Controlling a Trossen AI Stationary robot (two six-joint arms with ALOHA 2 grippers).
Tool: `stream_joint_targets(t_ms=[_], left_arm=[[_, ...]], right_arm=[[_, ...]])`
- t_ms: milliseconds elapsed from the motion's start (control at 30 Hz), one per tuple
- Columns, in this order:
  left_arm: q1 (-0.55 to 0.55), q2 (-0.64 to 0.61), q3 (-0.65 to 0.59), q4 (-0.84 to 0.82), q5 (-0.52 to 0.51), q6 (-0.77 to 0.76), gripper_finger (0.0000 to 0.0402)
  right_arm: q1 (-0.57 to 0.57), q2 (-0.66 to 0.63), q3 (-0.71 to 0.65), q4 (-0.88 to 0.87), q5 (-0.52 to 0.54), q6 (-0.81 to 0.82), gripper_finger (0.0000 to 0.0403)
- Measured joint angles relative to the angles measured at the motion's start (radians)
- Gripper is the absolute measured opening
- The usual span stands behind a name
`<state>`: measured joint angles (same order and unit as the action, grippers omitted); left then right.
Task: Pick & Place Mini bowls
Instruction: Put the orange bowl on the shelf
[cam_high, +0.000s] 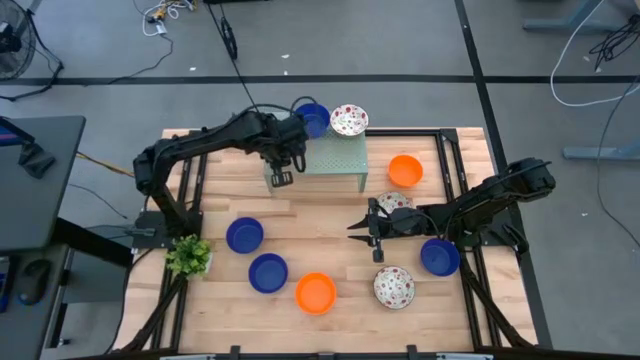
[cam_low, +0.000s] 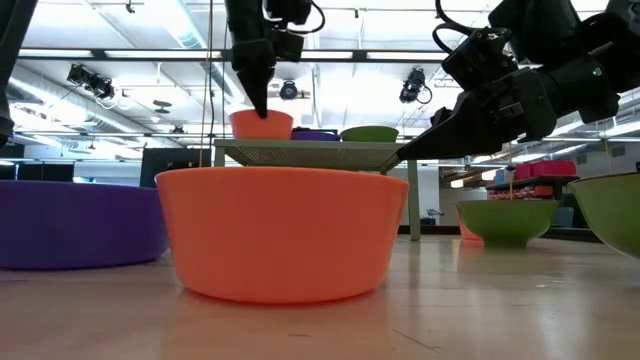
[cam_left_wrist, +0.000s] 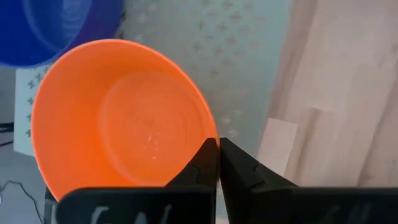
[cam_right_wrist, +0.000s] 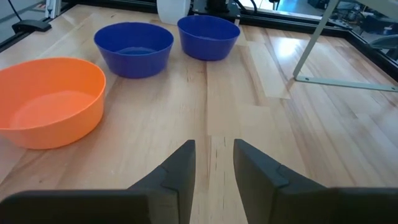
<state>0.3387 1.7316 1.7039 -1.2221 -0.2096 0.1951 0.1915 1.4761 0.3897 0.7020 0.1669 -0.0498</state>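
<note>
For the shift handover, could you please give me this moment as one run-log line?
left end effector: shut on orange mini bowl, at mint-green stand | right end effector: open, empty, over table

No readable text or labels anywhere

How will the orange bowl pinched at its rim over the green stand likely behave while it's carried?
The orange bowl looks rigid and keeps its round shape, so it probably won't flex. It's likely light. The left gripper pinches only one edge of the smooth rim, so it may swing or slip; it looks tilted over the stand already.
</note>
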Motion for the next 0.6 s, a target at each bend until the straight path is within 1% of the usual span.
stream_joint_targets(t_ms=[267, 367, 600], left_arm=[[0.014, 0.000, 0.000, 0.046, 0.006, 0.000, 0.0015], [0.014, 0.000, 0.000, 0.052, 0.018, -0.001, 0.0035], [0.014, 0.000, 0.000, 0.053, 0.020, -0.014, 0.0096]], right_arm=[[0.000, 0.000, 0.000, -0.002, 0.000, 0.000, 0.0111], [0.000, 0.000, 0.000, -0.002, 0.000, 0.000, 0.0111], [0.000, 0.000, 0.000, -0.003, 0.000, 0.000, 0.0111]])
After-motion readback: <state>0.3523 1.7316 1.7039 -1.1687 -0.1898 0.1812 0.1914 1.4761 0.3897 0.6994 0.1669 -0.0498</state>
